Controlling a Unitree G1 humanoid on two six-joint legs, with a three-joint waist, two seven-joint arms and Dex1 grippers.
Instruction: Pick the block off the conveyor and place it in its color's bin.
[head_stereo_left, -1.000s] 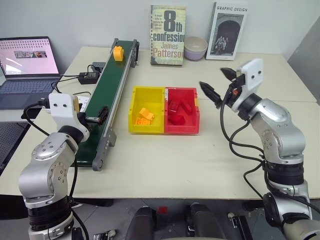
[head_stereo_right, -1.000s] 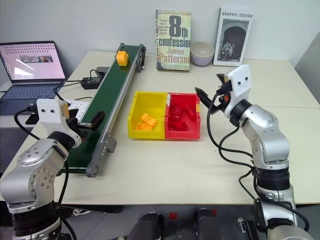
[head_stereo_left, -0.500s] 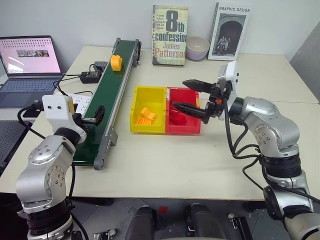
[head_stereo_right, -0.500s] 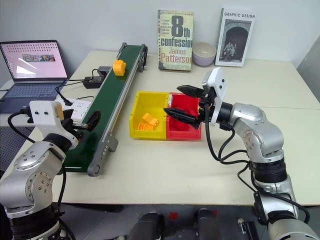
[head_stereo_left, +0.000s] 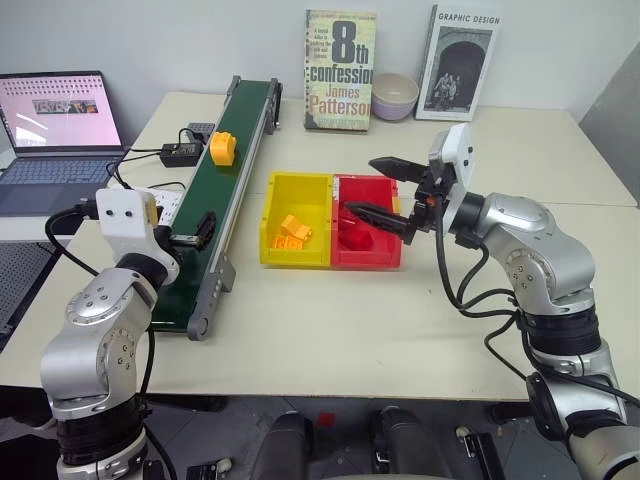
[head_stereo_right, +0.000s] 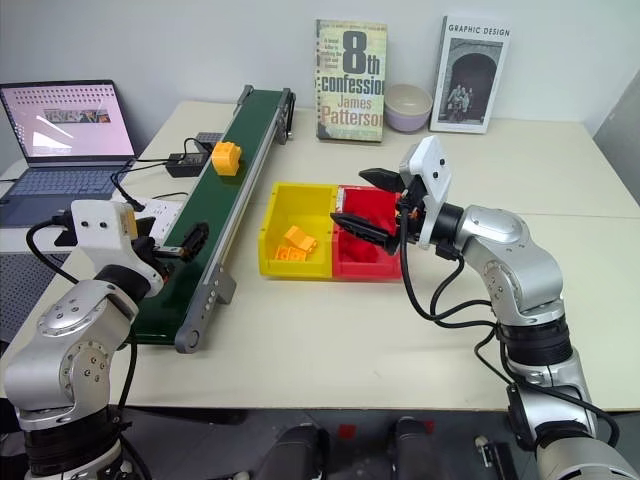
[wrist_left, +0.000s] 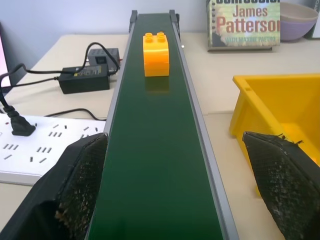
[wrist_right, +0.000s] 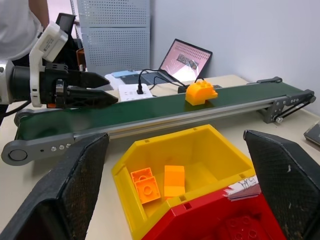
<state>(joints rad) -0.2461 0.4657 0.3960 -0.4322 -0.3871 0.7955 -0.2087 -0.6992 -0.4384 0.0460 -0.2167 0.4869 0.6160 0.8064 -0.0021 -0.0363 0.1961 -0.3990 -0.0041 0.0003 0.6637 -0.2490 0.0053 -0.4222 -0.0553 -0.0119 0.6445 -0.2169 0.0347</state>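
The conveyor (head_stereo_left: 215, 205) has carried the block (head_stereo_left: 221, 148) nearer the left gripper (wrist_left: 175, 190), whose 2 fingers wait open. The right gripper (head_stereo_left: 385, 190), open too, swung over the red bin (head_stereo_left: 368, 262), beside the yellow bin (head_stereo_left: 295, 258).

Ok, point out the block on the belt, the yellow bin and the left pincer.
block (wrist_left: 156, 55), left wrist view, its front face.
yellow bin (head_stereo_left: 272, 215), left eye view, its left wall.
left pincer (head_stereo_left: 194, 230), left eye view, between its open black fingertips over the belt.
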